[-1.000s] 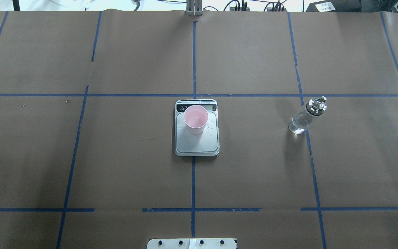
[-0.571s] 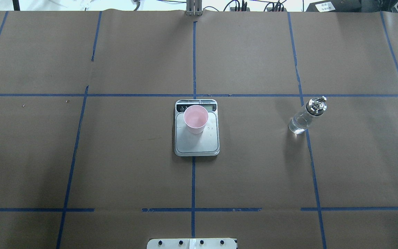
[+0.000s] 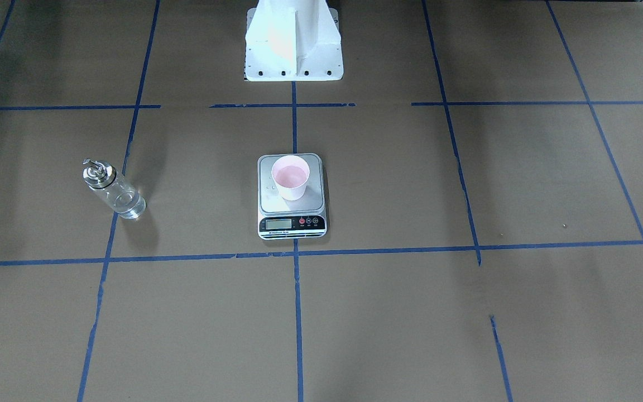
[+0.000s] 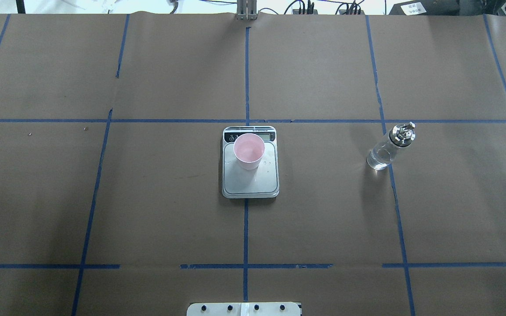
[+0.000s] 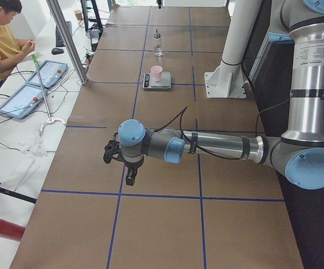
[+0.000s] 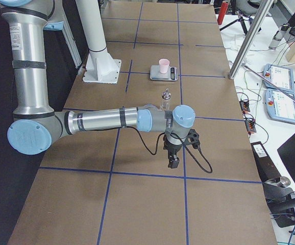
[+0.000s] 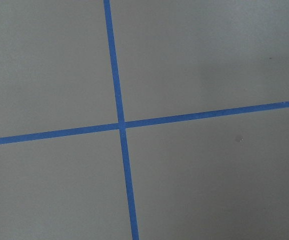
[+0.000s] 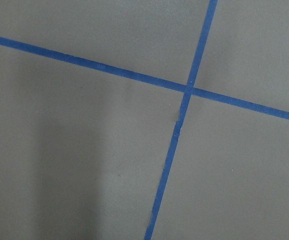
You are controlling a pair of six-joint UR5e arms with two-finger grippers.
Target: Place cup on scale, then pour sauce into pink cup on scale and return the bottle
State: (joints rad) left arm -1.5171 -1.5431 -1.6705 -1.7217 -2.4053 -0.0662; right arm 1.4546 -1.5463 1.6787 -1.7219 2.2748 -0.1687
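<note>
Sitting upright on scale (image 4: pixel 253 184) platform: cup (image 4: pixel 249 151), step 1 done. Glass bottle (image 4: pixel 384 151) upright on table (image 4: pixel 323 210), well apart, robot's R side. Pour unconfirmed. Arms parked clear: left gripper (image 5: pixel 129 177), right gripper (image 6: pixel 173 162), open/closed cannot tell.

No text is legible; the display and the print on the scale (image 3: pixel 291 224) are too small to read.
</note>
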